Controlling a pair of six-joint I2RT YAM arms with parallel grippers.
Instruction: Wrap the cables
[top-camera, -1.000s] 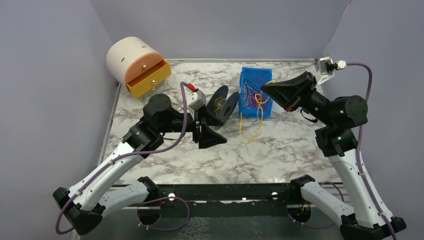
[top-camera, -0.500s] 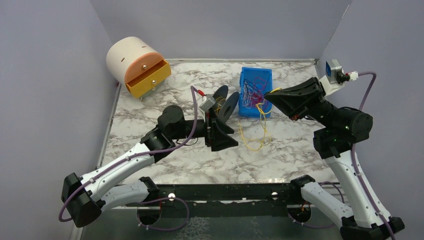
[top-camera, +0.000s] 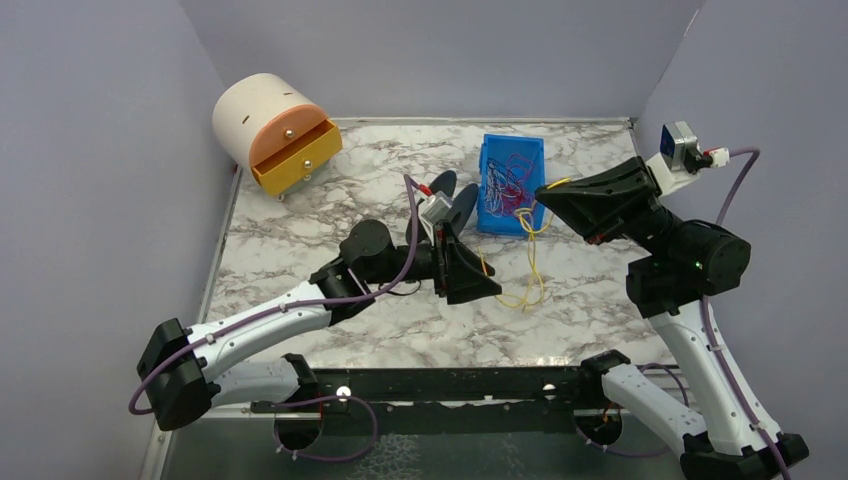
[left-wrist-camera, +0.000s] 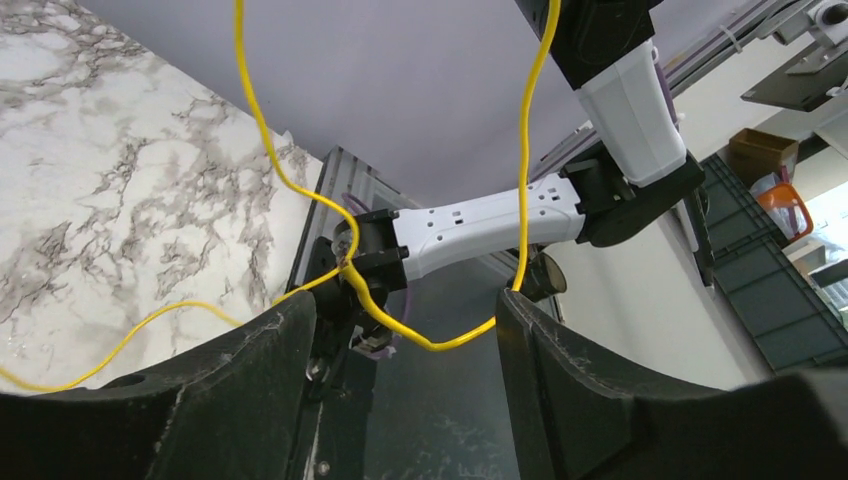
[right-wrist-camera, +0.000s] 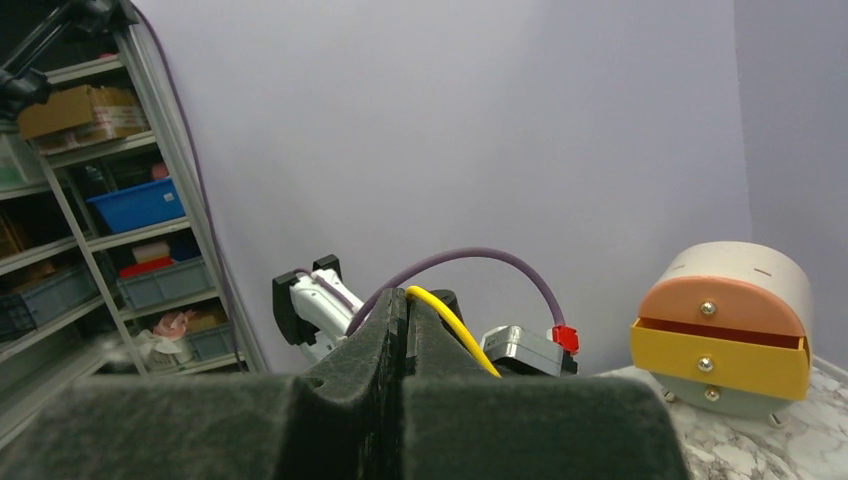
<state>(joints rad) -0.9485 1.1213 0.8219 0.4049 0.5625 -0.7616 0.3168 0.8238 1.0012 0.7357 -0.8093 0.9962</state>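
A yellow cable (top-camera: 531, 262) hangs from my right gripper (top-camera: 545, 190), which is shut on its upper end above the right edge of the blue bin (top-camera: 489, 171). The cable's lower loops hang above the marble table (top-camera: 300, 225). In the right wrist view the yellow cable (right-wrist-camera: 455, 330) comes out of the pressed-together right gripper (right-wrist-camera: 405, 300). My left gripper (top-camera: 488, 290) is open, just left of the hanging strand. In the left wrist view a bend of the yellow cable (left-wrist-camera: 440, 345) sags between the spread fingers (left-wrist-camera: 560, 370) of the left gripper (left-wrist-camera: 405, 330), ungripped. Red and purple cables (top-camera: 512, 178) lie tangled in the bin.
A black two-disc spool (top-camera: 465, 205) stands left of the bin, partly behind my left wrist. A cream cylinder with an open yellow drawer (top-camera: 290, 160) sits at the back left, also seen as the drawer unit (right-wrist-camera: 725, 330). Purple walls close in the table.
My left arm has reached to the right until its open fingers straddle the hanging yellow cable. My right gripper has drawn the cable slightly right and up.
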